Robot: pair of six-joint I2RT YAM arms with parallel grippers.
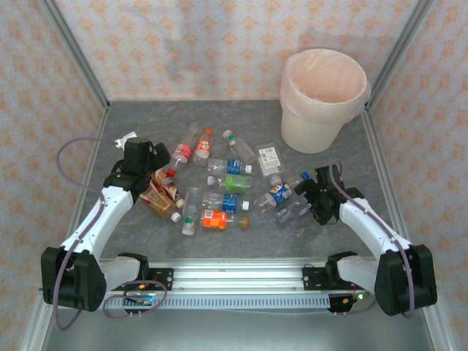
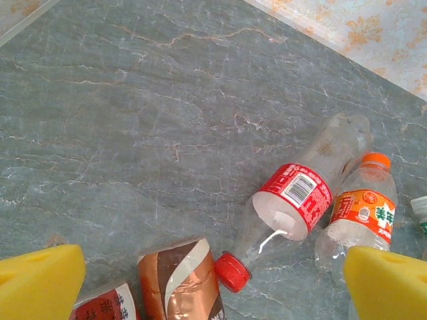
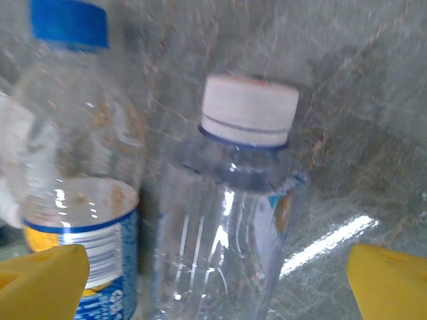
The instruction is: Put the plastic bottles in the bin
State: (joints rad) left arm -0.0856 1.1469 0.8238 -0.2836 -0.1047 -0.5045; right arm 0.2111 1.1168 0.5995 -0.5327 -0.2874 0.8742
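The left tool [image 2: 213, 285], jaws spread, has a red-capped, red-labelled clear plastic bottle [image 2: 287, 200] just ahead of it. The right tool [image 3: 213, 283], also spread, straddles a white-capped clear plastic bottle [image 3: 223, 220]; the round cream-white bin [image 1: 314, 131] stands well apart from it.

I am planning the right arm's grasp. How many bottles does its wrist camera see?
2. A blue-capped bottle with a blue label on the left; a clear white-capped bottle in the middle. A white shape at the left edge may be a third.

Lab test booth: wallpapered panels [image 1: 219, 44], aluminium frame [image 1: 75, 51]
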